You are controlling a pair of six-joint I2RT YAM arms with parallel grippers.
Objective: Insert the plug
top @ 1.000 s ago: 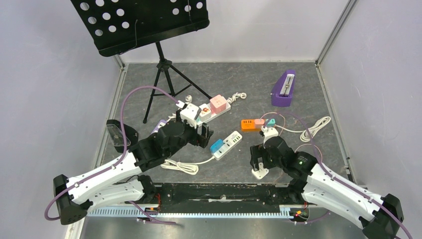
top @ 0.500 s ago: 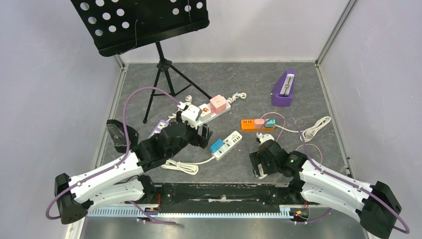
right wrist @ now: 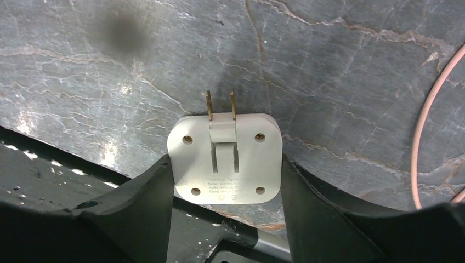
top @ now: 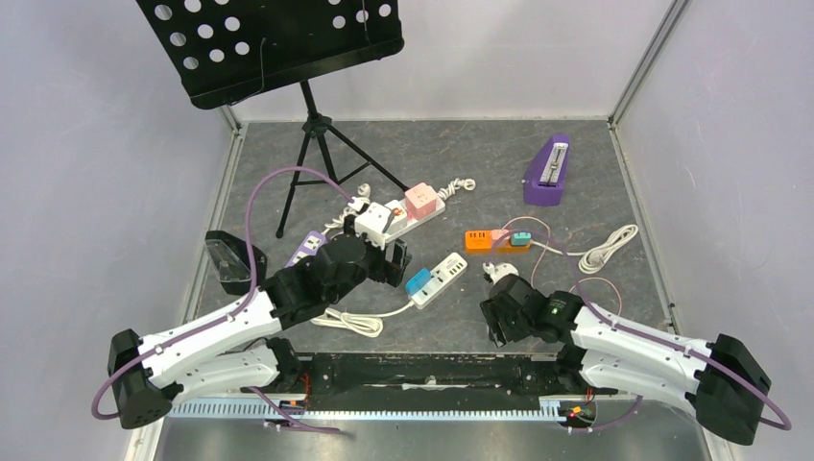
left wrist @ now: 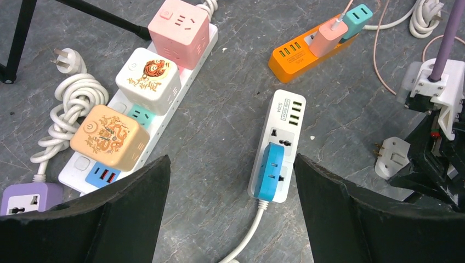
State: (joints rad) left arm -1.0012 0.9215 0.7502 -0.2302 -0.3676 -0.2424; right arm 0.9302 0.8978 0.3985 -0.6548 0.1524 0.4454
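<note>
The plug (right wrist: pixel 225 159) is a flat white square adapter lying on its face on the grey slate table, two brass prongs pointing away from me. My right gripper (right wrist: pixel 225 165) straddles it at the table's near edge, both fingers (right wrist: pixel 148 192) pressed against its sides. From above the right gripper (top: pixel 499 325) covers the plug. In the left wrist view the plug (left wrist: pixel 392 157) lies beside the right arm. A short white power strip (left wrist: pixel 281 129) carries a blue adapter (left wrist: pixel 270 171). My left gripper (left wrist: pixel 231 164) hovers open above that strip, holding nothing.
A long white strip with cube adapters (top: pixel 403 213) lies behind the left gripper (top: pixel 395 259). An orange strip (top: pixel 485 239) with pink and teal chargers, coiled cables (top: pixel 605 252), a purple metronome (top: pixel 547 171) and a music stand tripod (top: pixel 312 130) stand further back. The black front rail (top: pixel 422 370) is just below the plug.
The right gripper has dropped down over the plug and its fingers have closed in against its sides. The left arm has shifted only slightly.
</note>
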